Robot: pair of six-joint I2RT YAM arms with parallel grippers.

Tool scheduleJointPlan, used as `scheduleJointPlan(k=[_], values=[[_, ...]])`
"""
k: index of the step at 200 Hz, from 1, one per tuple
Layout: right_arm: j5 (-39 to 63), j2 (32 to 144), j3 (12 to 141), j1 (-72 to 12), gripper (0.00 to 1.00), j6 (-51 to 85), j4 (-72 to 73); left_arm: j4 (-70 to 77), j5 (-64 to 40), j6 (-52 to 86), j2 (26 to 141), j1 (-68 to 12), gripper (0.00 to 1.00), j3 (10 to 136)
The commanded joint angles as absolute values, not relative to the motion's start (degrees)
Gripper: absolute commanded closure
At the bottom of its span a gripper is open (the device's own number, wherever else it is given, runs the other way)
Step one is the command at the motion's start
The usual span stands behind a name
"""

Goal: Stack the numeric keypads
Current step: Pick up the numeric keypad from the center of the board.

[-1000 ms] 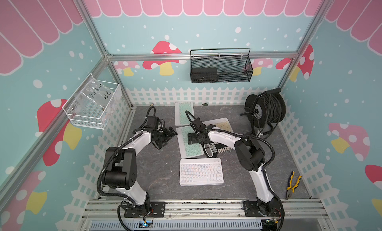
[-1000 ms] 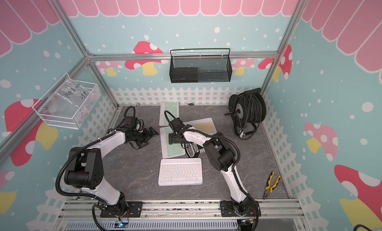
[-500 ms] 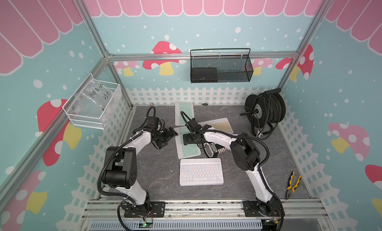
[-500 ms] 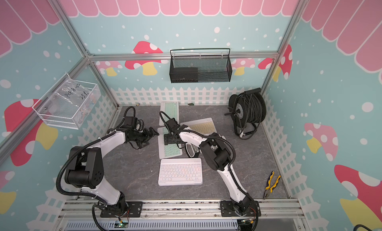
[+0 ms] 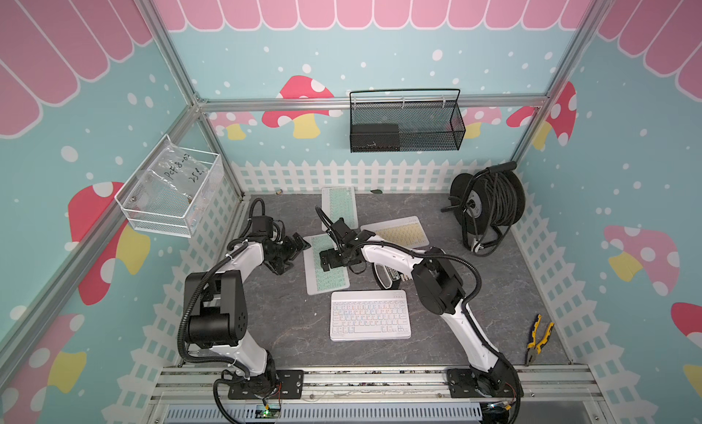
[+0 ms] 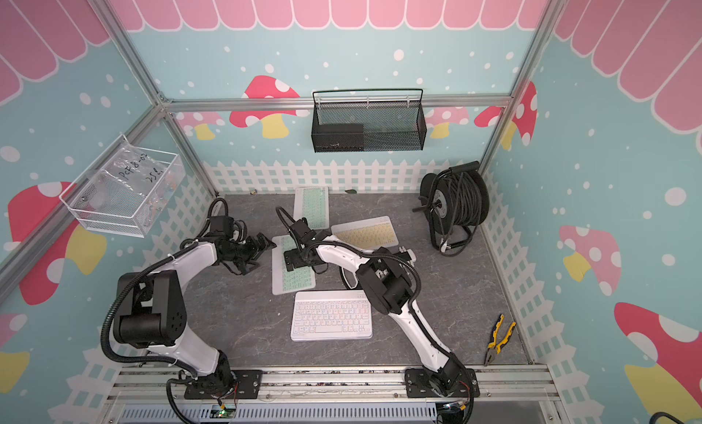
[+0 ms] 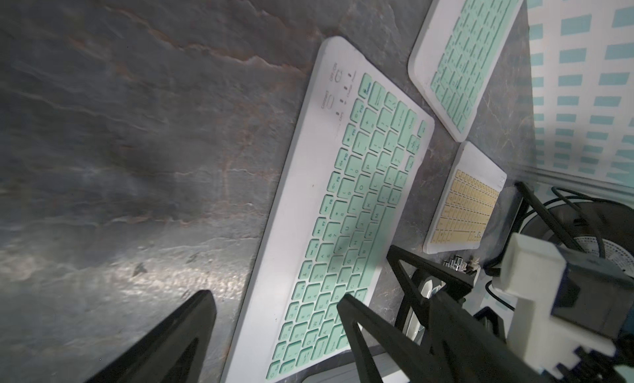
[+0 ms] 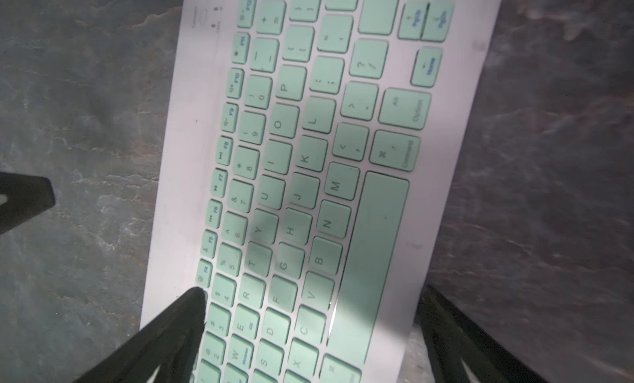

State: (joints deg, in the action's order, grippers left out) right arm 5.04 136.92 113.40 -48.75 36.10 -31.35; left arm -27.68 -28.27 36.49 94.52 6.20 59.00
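Hovering over the mint keypad [image 5: 329,279] in the middle of the frame, the right gripper [image 5: 329,259] has its jaws spread wide. The right wrist view suggests why: one fingertip [image 8: 192,305] sits above the function-key edge and the other stands past the space-bar edge. The pair thus straddles the keypad's short width, placed, I judge, to close across it.

The left gripper [image 5: 294,255], also spread and holding nothing, sits just left of the same keypad's long edge, probably to steady or lift that side.

None of the keypads is stacked yet. A second mint keypad [image 5: 338,203] lies at upper centre by the fence [image 5: 304,175]. A yellow keypad [image 5: 399,232] lies right of centre, and a white keypad [image 5: 370,315] lies flat at lower centre on the grey table [image 5: 288,327]. The white one, lying clear of the others, looks a likely base.
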Motion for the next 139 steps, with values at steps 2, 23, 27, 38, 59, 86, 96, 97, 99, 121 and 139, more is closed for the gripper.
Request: scheduleJointPlan(k=[2, 23, 27, 38, 59, 86, 96, 97, 99, 121, 139], values=[[8.53, 139.49, 116.22, -50.89, 0.01, 31.82, -33.40, -29.48, -27.69, 34.29, 92.31, 8.00, 0.00, 58.01], [8.08, 139.68, 117.18, -51.91, 0.02, 31.07, -33.80, -30.16, -27.59, 33.80, 91.38, 9.44, 0.00, 57.22], [7.67, 139.50, 117.08, -51.92, 0.01, 31.18, -34.07, -30.33, -27.66, 33.69, 91.20, 9.65, 0.00, 57.07], [6.69, 138.67, 116.29, -52.01, 0.01, 31.28, -34.45, -30.79, -27.34, 33.19, 90.65, 10.11, 0.00, 56.67], [5.74, 136.51, 113.50, -52.01, 0.01, 31.53, -34.44, -31.46, -26.65, 33.03, 89.54, 10.38, 0.00, 55.66], [5.44, 133.92, 109.09, -52.37, 0.01, 32.16, -34.45, -31.61, -26.42, 33.90, 88.36, 10.48, 0.00, 54.45], [5.99, 133.42, 107.98, -52.72, 0.01, 31.96, -34.54, -32.02, -26.03, 34.23, 88.01, 10.52, 0.00, 54.25], [6.03, 133.37, 107.91, -52.73, 0.01, 31.89, -34.50, -32.09, -25.98, 34.25, 87.95, 10.53, 0.00, 54.24], [6.19, 133.32, 107.79, -52.91, 0.02, 31.79, -34.49, -32.22, -25.90, 34.27, 87.91, 10.54, 0.00, 54.23], [6.80, 133.84, 107.76, -54.52, 0.01, 30.62, -34.86, -33.70, -23.59, 35.04, 86.71, 10.53, 0.00, 53.83], [8.04, 135.11, 108.79, -55.83, 0.01, 29.86, -35.13, -33.69, -22.06, 37.26, 85.17, 10.50, 0.00, 52.24]])
